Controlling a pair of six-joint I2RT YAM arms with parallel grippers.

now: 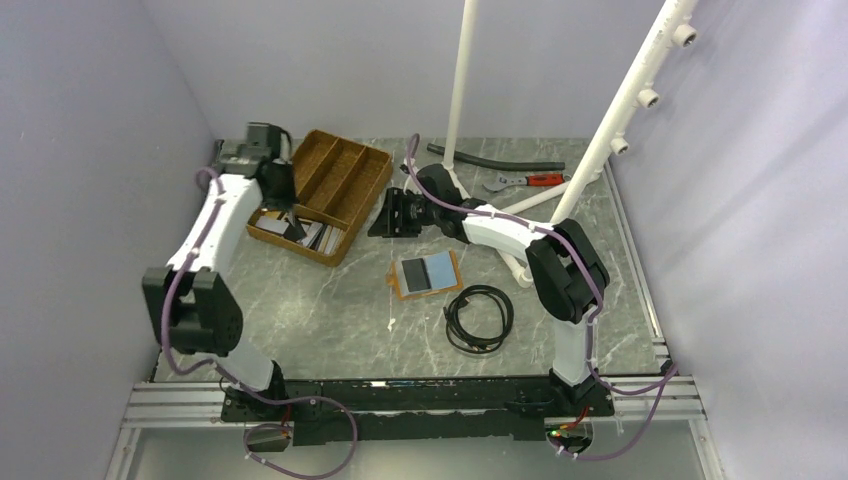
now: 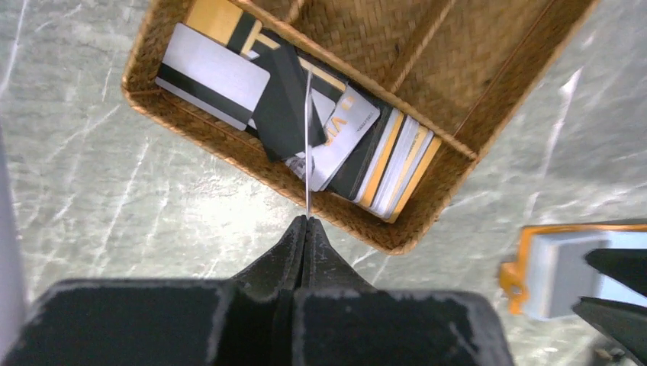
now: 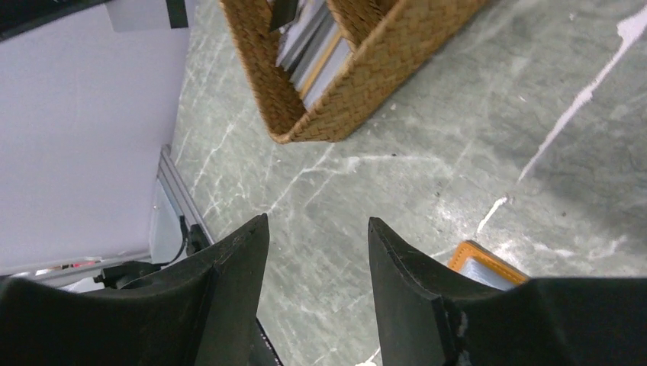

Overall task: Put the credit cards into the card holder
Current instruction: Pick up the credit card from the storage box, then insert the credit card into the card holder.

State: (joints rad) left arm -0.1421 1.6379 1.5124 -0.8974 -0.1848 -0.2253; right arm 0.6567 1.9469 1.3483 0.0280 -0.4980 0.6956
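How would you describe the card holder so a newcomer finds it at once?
Start at the brown woven tray at the far left of the table. Right of it, toward the near edge, lies a black cable coil; the card holder lies flat between that and the tray. It alone is small, orange-edged, blue-grey inside.

Rough woven wicker tray (image 2: pixel 229 149); glossy plastic credit cards (image 2: pixel 214 72); smooth marble-look table (image 1: pixel 330 310).
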